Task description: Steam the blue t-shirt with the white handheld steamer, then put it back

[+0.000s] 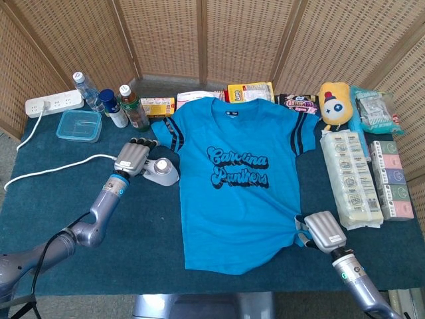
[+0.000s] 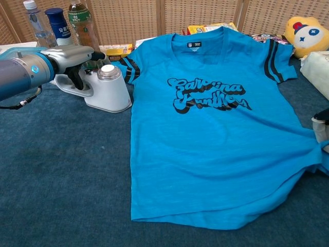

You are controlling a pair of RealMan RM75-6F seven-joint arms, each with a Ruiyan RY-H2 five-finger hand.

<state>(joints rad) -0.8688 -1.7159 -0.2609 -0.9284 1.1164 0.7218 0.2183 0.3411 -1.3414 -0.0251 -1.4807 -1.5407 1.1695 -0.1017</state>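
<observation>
The blue t-shirt (image 1: pixel 236 193) (image 2: pixel 216 134) lies flat, front up, in the middle of the table. The white handheld steamer (image 1: pixel 163 170) (image 2: pixel 107 90) stands on the table just left of the shirt's sleeve. My left hand (image 1: pixel 133 158) (image 2: pixel 72 59) is at its handle; in the chest view dark fingers (image 2: pixel 77 77) curl down around the handle. My right hand (image 1: pixel 323 230) (image 2: pixel 321 126) is at the shirt's lower right hem, where the fabric bunches toward it, held. In the chest view only its edge shows.
Bottles (image 1: pixel 126 106) and a clear lidded box (image 1: pixel 80 125) stand behind the steamer. A power strip (image 1: pixel 53 103) sits at the far left, its white cord (image 1: pixel 60 166) running under my left arm. Snack packs (image 1: pixel 249 93), a yellow plush (image 1: pixel 334 103) and packaged goods (image 1: pixel 352 179) line the back and right.
</observation>
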